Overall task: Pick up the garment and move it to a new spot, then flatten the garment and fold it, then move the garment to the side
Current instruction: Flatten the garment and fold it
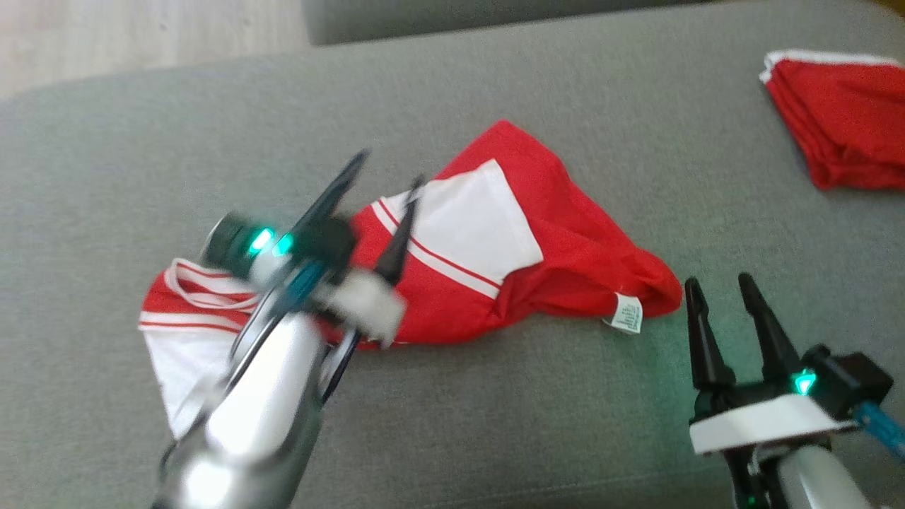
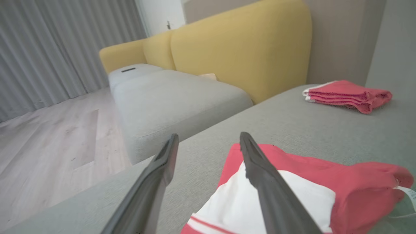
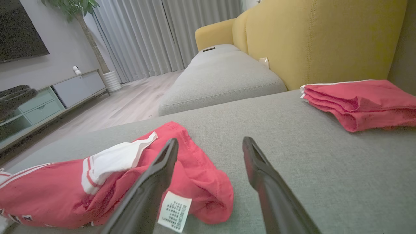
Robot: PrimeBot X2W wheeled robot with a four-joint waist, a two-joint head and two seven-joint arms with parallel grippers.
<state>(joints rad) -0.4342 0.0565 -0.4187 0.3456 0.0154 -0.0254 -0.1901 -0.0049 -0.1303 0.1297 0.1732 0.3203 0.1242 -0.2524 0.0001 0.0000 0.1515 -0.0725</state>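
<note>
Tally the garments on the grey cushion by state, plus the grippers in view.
crumpled red-and-white garment: 1
folded red garment: 1
open grippers: 2 (left gripper, right gripper)
Total: 4

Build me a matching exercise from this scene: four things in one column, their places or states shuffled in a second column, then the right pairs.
Column one:
1. crumpled garment
2. folded garment
3. left gripper
4. right gripper

Column two:
A. open, over bare cushion, just right of the care label
B. neatly stacked at the cushion's far right
C. open, poised above red and white cloth
D. lying rumpled in the middle of the cushion

Pairs: 1-D, 2-B, 3-C, 4-A
</note>
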